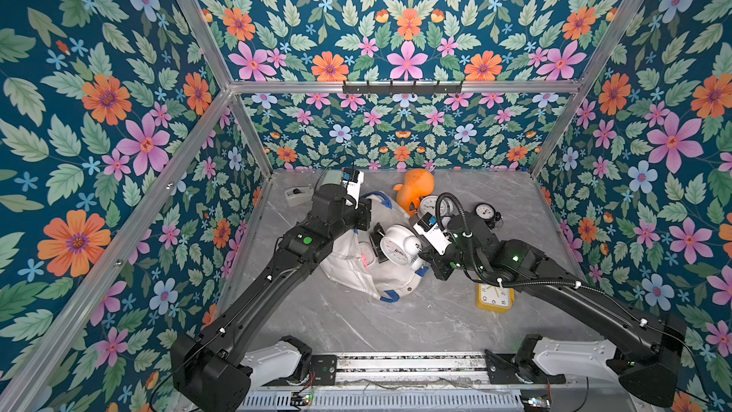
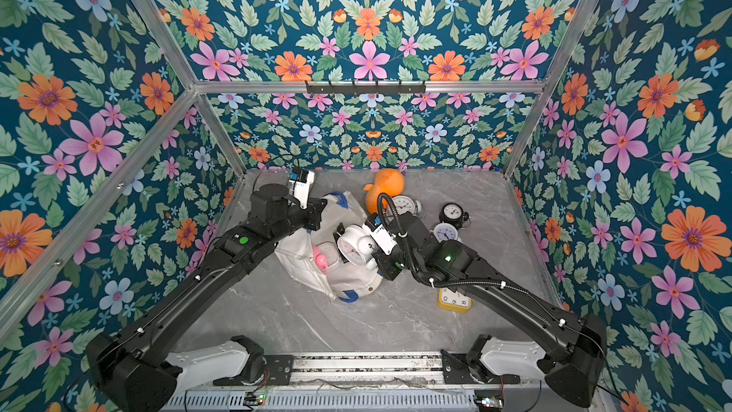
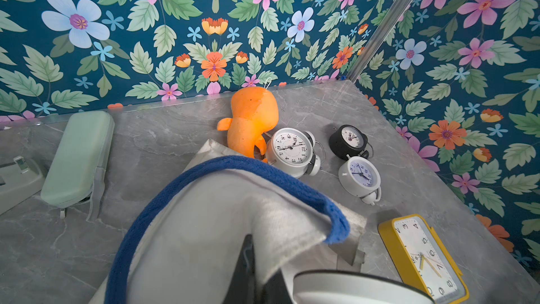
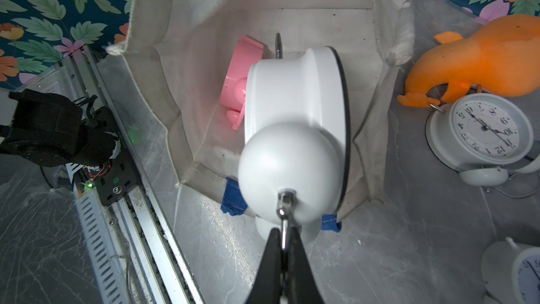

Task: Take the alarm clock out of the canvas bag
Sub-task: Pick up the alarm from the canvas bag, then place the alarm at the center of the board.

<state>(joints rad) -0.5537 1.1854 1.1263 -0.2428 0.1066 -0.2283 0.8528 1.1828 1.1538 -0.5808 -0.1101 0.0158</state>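
Right gripper [image 4: 284, 238] is pinched fully closed on the thin metal fitting on top of one bell of the white alarm clock [image 4: 295, 112] - the clock hangs out from the jaws, body pointing away from the wrist, over the open mouth of the canvas bag [image 4: 187, 54]. Left gripper [image 1: 372, 227] is clamped on the bag's far rim by the blue strap [image 3: 222, 165], propping the mouth open. Key relation: the clock sits between the two grippers, with the right arm the one carrying it; the near bag rim lies just under the bells, so the way out looks to be up and back toward the right arm. Hard to tell whether the clock's feet clear the canvas - no view shows the underside. A pink item [image 4: 242, 83] inside is half hidden behind the clock.
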